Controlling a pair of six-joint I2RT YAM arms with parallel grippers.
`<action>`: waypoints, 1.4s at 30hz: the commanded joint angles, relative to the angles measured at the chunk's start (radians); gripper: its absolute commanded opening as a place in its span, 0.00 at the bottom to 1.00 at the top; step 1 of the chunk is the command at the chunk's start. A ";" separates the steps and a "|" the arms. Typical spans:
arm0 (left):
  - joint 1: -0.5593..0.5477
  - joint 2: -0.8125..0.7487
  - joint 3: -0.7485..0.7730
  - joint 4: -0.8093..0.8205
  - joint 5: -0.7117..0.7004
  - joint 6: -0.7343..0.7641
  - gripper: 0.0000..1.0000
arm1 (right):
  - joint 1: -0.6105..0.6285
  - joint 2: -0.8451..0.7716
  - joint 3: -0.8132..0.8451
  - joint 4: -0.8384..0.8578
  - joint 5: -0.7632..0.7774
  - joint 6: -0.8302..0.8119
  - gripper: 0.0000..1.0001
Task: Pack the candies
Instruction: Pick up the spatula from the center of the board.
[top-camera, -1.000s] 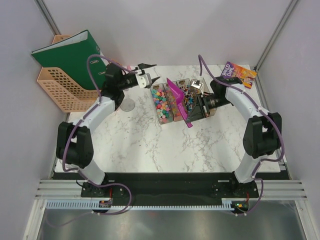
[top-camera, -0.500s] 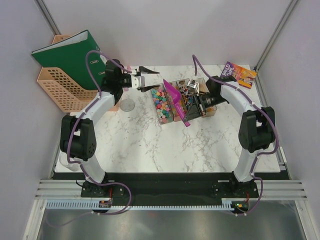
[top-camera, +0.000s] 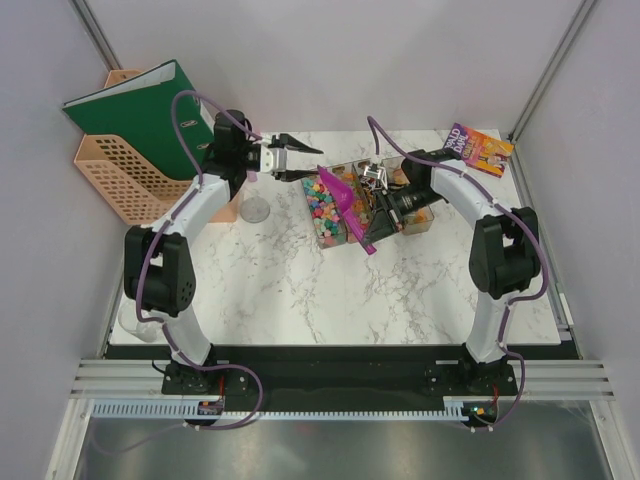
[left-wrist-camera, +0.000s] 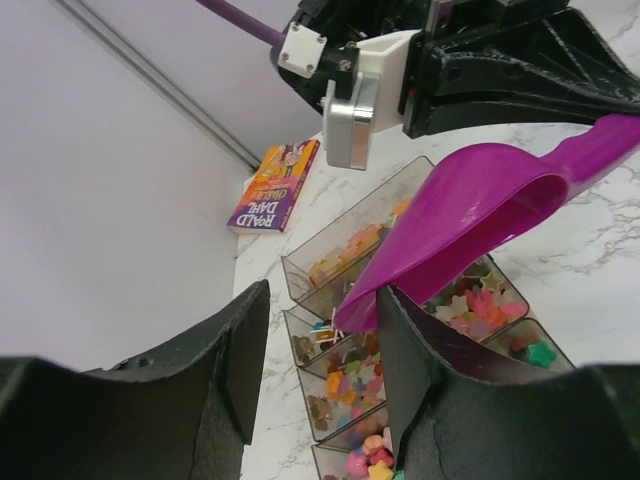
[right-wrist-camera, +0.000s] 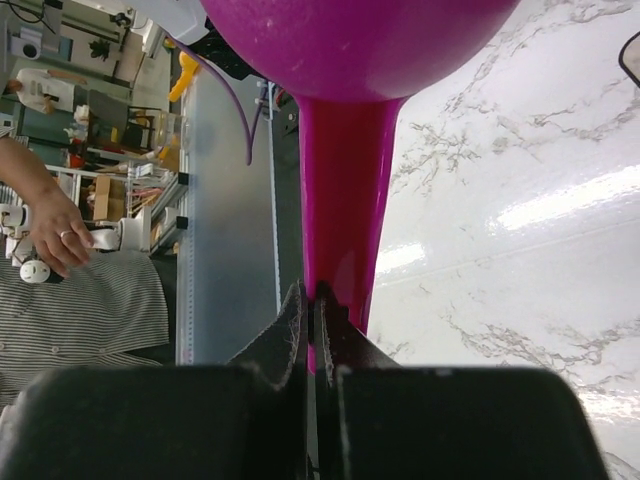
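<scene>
Currently: a white marble-patterned worktop (top-camera: 300, 300) carries everything. A green lever-arch binder (top-camera: 140, 115) stands in a peach perforated file rack (top-camera: 110, 180) at the far left corner.

A cluster of clear rectangular plastic trays (top-camera: 332, 240) sits at the middle of the far edge. The leftmost tray is heaped with the tiny multicoloured candies (top-camera: 320, 205). The other trays hold darker mixed pieces that I cannot identify.

A purple plastic scoop (top-camera: 347, 200) hangs tilted over the trays, bowl toward the far left. The right gripper (right-wrist-camera: 312, 300) is clamped on its handle. Load in the bowl: cannot tell. The left gripper (left-wrist-camera: 320, 370) hovers at the bowl tip, fingers apart, the tip between them.

A small clear round jar (top-camera: 256, 209) stands near the left edge, apart from the trays; its contents are not discernible.

Judgement: the candies are light, hard and loose, so they will roll and bounce. They are too small to pinch singly. Take them by scoop and pour slowly.
</scene>
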 joint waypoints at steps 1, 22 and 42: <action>-0.005 -0.008 0.041 -0.144 0.094 0.126 0.53 | 0.009 0.012 0.053 -0.109 0.016 -0.030 0.00; -0.014 -0.081 -0.120 -0.674 0.048 1.049 0.02 | 0.014 -0.003 0.080 -0.110 0.130 0.010 0.07; 0.006 -0.258 -0.061 -0.933 -0.035 0.477 0.02 | -0.190 -0.118 0.397 0.064 0.297 0.031 0.50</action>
